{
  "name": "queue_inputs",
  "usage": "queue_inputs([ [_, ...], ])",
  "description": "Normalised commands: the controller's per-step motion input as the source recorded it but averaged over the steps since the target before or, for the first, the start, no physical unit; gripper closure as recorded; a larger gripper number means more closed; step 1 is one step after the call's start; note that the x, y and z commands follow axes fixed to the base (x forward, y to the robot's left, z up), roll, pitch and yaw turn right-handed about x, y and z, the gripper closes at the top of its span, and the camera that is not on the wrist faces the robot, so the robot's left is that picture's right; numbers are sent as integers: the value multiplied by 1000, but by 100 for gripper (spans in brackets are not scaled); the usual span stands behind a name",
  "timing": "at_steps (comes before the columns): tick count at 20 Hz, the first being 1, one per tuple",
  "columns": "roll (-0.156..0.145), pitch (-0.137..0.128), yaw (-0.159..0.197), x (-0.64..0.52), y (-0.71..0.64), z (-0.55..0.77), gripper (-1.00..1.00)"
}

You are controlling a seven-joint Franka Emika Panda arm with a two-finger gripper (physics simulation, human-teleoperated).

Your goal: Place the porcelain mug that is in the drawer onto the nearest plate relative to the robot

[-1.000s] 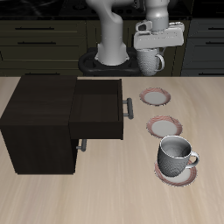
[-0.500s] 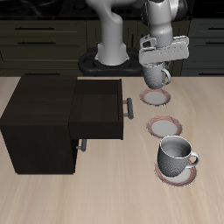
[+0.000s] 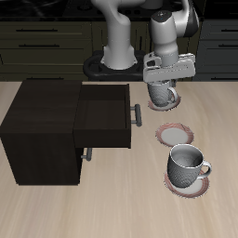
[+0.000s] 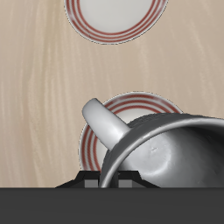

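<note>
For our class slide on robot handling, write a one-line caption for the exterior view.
Gripper holds the porcelain mug just above the plate nearest the robot, beside the open drawer.

Second mug (image 3: 187, 165) on front saucer (image 3: 189, 185); bare middle saucer (image 3: 173, 135) behind.

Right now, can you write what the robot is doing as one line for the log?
phase: lowering | gripper: shut on porcelain mug | mug: above plate nearest robot base | drawer: open

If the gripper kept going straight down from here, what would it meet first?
Probably the plate farthest back on the table: the gripper holds the porcelain mug directly over it, so the mug's base would land there first.
</note>
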Motion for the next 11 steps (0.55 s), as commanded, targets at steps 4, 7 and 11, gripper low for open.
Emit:
queue_inputs([
  [4, -34, 89, -25, 41, -44, -282, 100],
  [7, 41, 61, 4, -112, 154, -216, 100],
  [11, -19, 5, 19, -15, -14, -31, -100],
])
